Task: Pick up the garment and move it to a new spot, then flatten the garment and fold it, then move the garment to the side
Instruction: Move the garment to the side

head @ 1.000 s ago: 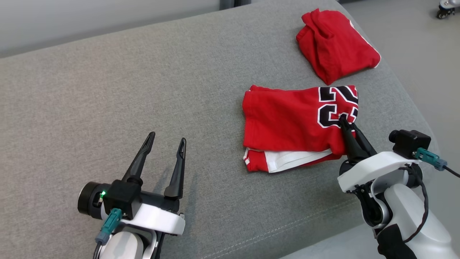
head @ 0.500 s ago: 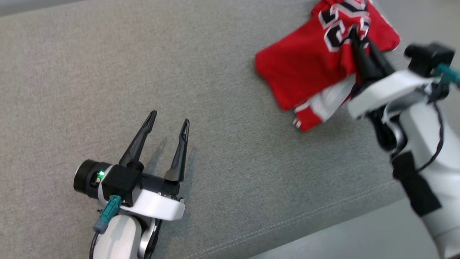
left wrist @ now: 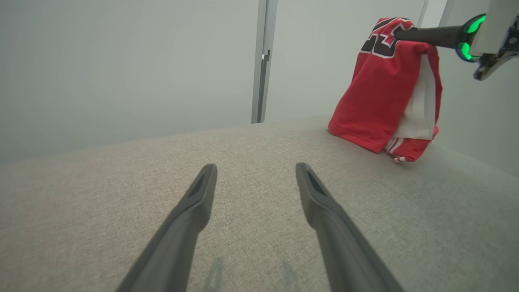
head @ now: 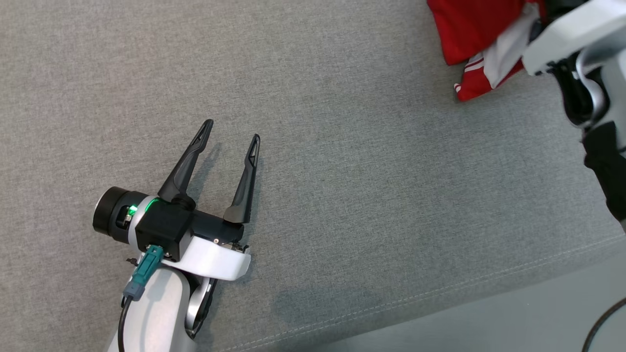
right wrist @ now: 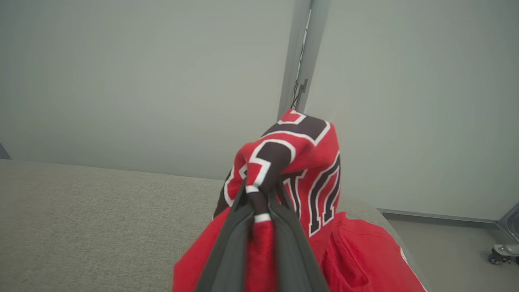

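At the tips of the right gripper [right wrist: 261, 194], the two fingers are pressed together on a bunch of the garment [left wrist: 381, 93], pinching it at the black-and-white number print. From that pinch the garment hangs downward, folded layers draped, its long axis running from the fingers to the cushion [head: 342, 195]. In the left wrist view its lower edge seems to touch the grey fabric, though I cannot be sure.

The left gripper [head: 231, 131] sits low over the cushion with its fingers spread wide and nothing between them. The garment lies ahead of it and well off to its right, so the right arm is plainly the nearer one: it has the load.

Just past the hanging garment and lower, near the cushion's far right end, lies another garment [right wrist: 365, 255], also red. The coming move is probably a carry to the side and a set-down, and it likely turns on this: the free spot has to be found beside that pile, not on it.

Count: two grippers, two red garments, one cushion.
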`<state>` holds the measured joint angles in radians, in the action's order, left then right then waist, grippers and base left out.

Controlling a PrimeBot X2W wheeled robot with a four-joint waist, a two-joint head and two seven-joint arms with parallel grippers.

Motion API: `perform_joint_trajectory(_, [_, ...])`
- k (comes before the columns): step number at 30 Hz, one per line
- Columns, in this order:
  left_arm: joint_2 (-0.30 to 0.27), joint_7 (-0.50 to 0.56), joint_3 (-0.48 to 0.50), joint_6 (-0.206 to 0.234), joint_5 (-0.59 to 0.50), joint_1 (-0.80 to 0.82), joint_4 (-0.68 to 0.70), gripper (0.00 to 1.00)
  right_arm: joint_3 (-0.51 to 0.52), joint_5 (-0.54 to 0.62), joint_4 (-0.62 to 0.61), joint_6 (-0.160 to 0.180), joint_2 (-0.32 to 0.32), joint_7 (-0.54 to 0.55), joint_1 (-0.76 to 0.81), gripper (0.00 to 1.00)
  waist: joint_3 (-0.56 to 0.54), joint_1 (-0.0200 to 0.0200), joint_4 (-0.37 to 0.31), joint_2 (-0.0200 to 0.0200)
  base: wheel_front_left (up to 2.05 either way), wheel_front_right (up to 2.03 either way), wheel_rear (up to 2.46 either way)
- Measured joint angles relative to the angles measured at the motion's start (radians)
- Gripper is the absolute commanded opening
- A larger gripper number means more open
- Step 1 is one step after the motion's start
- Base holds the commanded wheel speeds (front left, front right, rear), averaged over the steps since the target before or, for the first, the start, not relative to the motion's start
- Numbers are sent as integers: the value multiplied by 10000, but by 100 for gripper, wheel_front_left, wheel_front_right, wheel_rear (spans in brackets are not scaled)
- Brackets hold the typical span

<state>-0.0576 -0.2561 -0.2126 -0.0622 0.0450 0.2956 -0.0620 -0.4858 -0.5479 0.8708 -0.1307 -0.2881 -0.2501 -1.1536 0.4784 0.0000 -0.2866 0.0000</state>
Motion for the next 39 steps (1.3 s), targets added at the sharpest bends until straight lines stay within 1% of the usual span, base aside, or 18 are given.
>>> perform_joint_trajectory(4, [-15,0,-2,-46,-12,46,-8,100,-920,-343,23,0,245,0,-638,0,85,0,68,0,0,0,0])
perform_joint_trajectory(8, [-25,0,-2,-67,-13,49,-27,100,-1549,-755,242,-2,201,0,-1123,0,70,0,105,0,0,0,0])
perform_joint_trajectory(11, [-52,0,6,-67,-13,50,-17,100,-1941,-1005,556,-2,-115,6,-1267,0,75,0,129,0,0,0,0])
perform_joint_trajectory(15, [-159,0,15,-67,-29,49,50,100,-2234,-1285,965,-2,-811,33,-1292,0,163,0,123,0,0,0,0])
perform_joint_trajectory(19, [-224,0,-15,-67,-113,49,132,100,-2418,-1429,1553,-2,-1377,33,-1568,0,413,0,87,0,0,0,0])
perform_joint_trajectory(23, [-276,0,-82,-69,-171,65,157,100,-2514,-1358,2027,-2,-1597,31,-1897,0,605,0,89,0,0,0,0])
perform_joint_trajectory(26, [-293,0,-138,-71,-174,153,176,100,-2537,-1313,2178,-2,-1638,19,-1970,0,673,0,105,0,0,0,0])
perform_joint_trajectory(31, [-336,-2,-219,-84,-184,293,282,100,-2531,-999,2809,-2,-1804,2,-2244,0,881,0,182,0,0,0,0])
perform_joint_trajectory(38, [-403,-13,-368,-140,-186,519,378,100,-1555,224,3407,-2,-2128,0,-2604,0,1190,0,341,0,0,0,0])
perform_joint_trajectory(39, [-410,-13,-385,-161,-188,568,384,100,-1373,454,3465,-2,-2151,0,-2618,18,1218,0,362,0,0,0,0])
